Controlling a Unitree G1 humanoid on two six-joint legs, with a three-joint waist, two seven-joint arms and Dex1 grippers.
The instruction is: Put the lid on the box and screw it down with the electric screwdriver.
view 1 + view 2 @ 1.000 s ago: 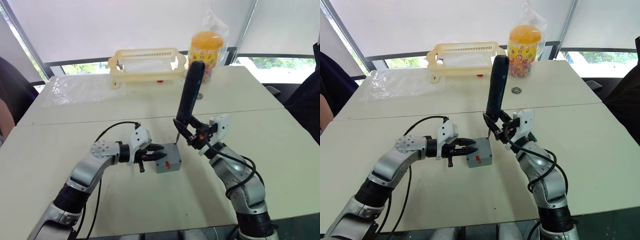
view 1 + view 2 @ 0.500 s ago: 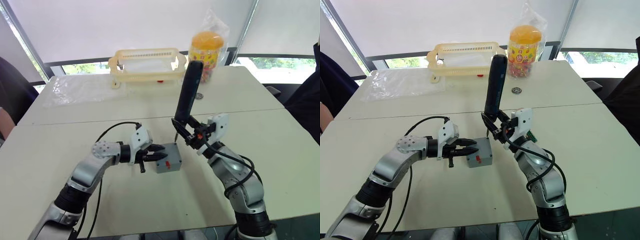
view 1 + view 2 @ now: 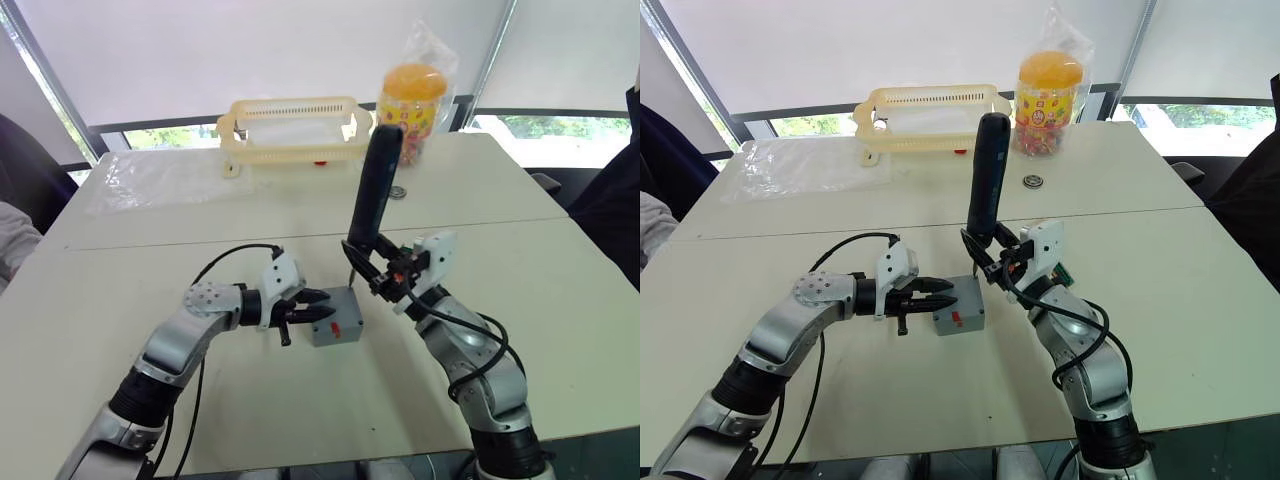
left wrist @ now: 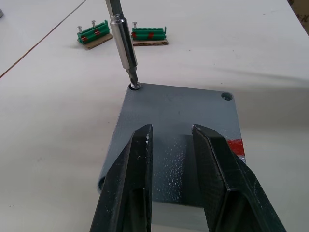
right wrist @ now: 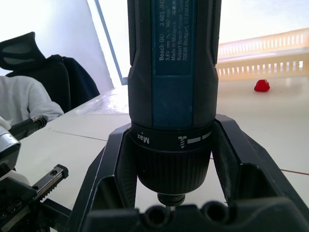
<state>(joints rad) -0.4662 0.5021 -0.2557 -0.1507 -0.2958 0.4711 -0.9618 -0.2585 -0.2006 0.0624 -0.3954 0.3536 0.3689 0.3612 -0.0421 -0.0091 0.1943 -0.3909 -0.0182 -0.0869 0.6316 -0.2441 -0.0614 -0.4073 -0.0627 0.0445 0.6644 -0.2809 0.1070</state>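
Since a second ago, little has shifted: the electric screwdriver [image 3: 372, 190] has tipped slightly more toward the robot's left at its top, while the box [image 3: 336, 317] and both arms keep their places. Its long axis runs nearly upright, leaning a little so the blunt dark end points up and away toward the far side of the table [image 3: 560, 270] and the thin metal bit points down. In the left wrist view the bit tip [image 4: 134, 83] sits in a screw at one corner hole of the lid [image 4: 183, 111], which lies flat on the box with its edges matching. A second corner hole [image 4: 226, 96] shows bare. A red mark [image 4: 235, 146] shows on the box side.

The right gripper [image 3: 378, 268] clamps its black fingers [image 5: 108, 164] around the lower collar of the screwdriver body. The left gripper [image 3: 318, 306] reaches in from the robot's left, its two fingers [image 4: 130, 183] held a narrow gap apart over the lid's left part; whether they press down on it I cannot tell.

To the right of the box lie two green screw holders [image 4: 94, 36] on brown card. Well apart, at the far side of the table, stand a cream plastic basket [image 3: 295, 130], a bagged yellow-lidded jar [image 3: 412, 95], a clear plastic sheet [image 3: 150, 178] and a small round metal piece [image 3: 1032, 181]. A grey sleeve [image 3: 14, 245] edges in at the robot's left.
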